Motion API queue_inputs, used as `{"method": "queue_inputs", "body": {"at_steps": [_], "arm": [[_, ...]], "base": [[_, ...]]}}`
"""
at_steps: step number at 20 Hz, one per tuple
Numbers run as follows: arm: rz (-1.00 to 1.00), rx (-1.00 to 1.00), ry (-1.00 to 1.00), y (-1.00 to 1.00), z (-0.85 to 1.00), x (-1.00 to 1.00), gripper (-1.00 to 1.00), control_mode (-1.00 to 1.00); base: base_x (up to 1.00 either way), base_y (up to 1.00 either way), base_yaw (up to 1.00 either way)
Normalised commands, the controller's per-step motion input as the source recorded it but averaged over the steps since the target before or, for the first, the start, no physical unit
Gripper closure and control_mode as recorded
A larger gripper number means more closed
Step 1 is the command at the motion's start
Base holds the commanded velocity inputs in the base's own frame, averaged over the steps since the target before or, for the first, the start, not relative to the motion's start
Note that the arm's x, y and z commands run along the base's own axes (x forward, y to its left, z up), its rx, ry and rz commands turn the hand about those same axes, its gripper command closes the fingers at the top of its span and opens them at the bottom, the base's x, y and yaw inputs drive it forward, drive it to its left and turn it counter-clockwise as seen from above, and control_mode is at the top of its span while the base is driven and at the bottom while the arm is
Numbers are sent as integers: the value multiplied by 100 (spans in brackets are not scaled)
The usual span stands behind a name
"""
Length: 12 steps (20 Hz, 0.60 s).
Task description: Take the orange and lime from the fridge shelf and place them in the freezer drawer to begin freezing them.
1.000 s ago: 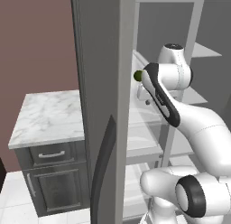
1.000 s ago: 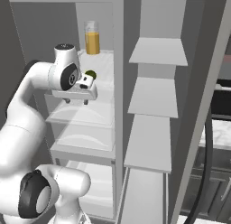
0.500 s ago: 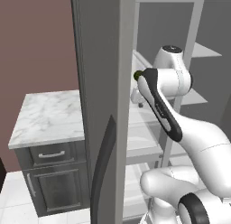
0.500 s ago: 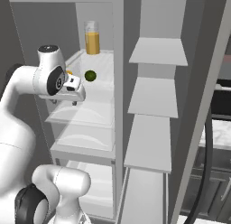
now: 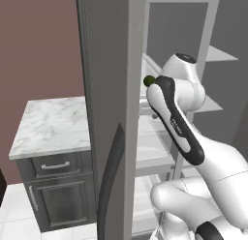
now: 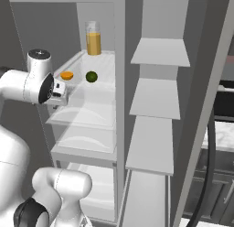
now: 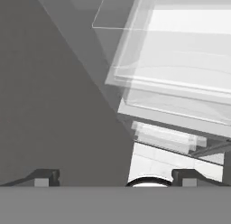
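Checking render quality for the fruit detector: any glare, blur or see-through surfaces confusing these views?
Right base view: sharp, flat lighting, orange and lime crisp on the fridge shelf, no glare. Left base view: sharp, lime half hidden by the arm. Hand view: stacked translucent bin fronts overlap hazily, edges washed out; jaws apart.

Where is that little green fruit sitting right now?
In the right base view, the lime rests on the fridge shelf, just right of the orange and in front of the juice glass.
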Motion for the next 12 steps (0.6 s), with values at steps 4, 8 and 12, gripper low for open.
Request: {"method": "queue_inputs", "body": {"at_steps": [4,8,12], "arm": [[23,21,0,35,8,-6,-100,-100],[24,22,0,41,2,-4,-100,-100],[20,18,0,61,0,0,-100,-100]], "base": [[0,0,0],[0,0,0],[0,0,0]]}}
